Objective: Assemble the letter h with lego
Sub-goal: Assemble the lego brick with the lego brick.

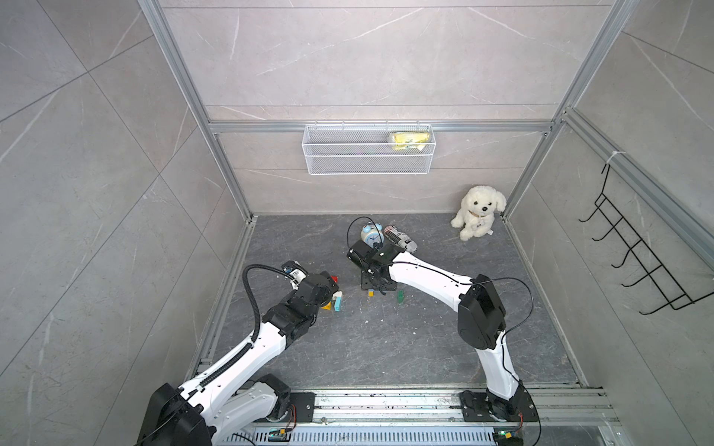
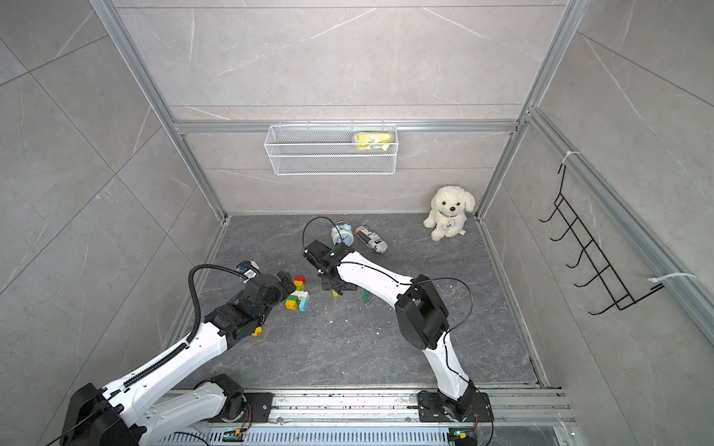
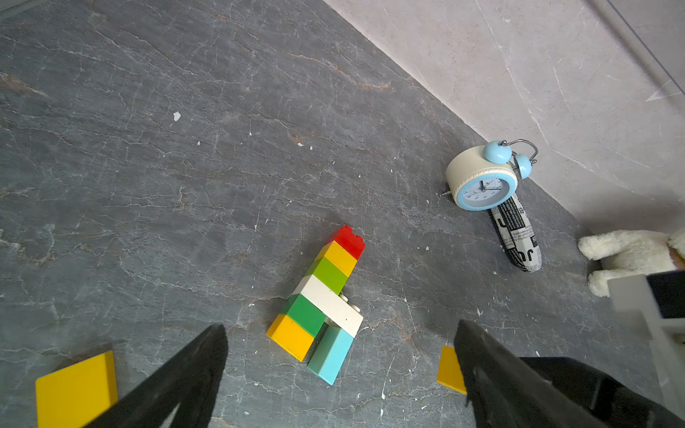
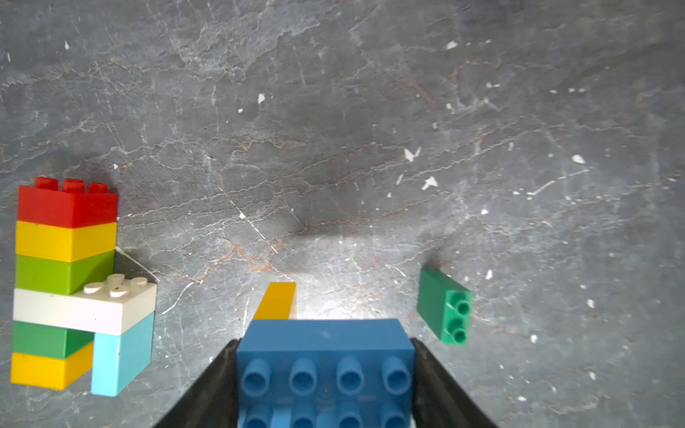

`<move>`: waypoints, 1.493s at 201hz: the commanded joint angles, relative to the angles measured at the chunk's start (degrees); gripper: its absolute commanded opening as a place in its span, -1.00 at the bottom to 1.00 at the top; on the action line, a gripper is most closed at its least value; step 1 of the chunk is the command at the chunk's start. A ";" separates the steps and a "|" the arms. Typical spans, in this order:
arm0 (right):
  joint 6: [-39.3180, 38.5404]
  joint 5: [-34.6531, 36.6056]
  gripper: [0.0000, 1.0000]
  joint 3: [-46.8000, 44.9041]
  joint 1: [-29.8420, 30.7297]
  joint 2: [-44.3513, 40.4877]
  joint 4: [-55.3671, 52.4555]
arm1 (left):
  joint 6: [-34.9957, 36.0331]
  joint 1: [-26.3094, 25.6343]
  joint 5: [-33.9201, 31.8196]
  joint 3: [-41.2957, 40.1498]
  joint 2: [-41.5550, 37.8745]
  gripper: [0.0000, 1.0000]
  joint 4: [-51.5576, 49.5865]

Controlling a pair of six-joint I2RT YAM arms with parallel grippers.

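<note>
Right wrist view: blue lego brick [image 4: 324,344], studded top.

Blue brick [image 4: 324,344] and plush dog [image 3: 626,255] partly beyond picture edges; yellow brick [image 3: 449,370] half hidden.

Bright, even overhead light; soft shadows. Top views bend at edges. Left fingers [image 3: 185,378] blurred; glare on bench [image 4: 352,292].
</note>
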 commanded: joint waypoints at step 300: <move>-0.47 -4.45 -0.31 -16.34 -5.96 -6.38 7.64 | -0.74 0.69 1.04 0.21 2.25 0.99 1.07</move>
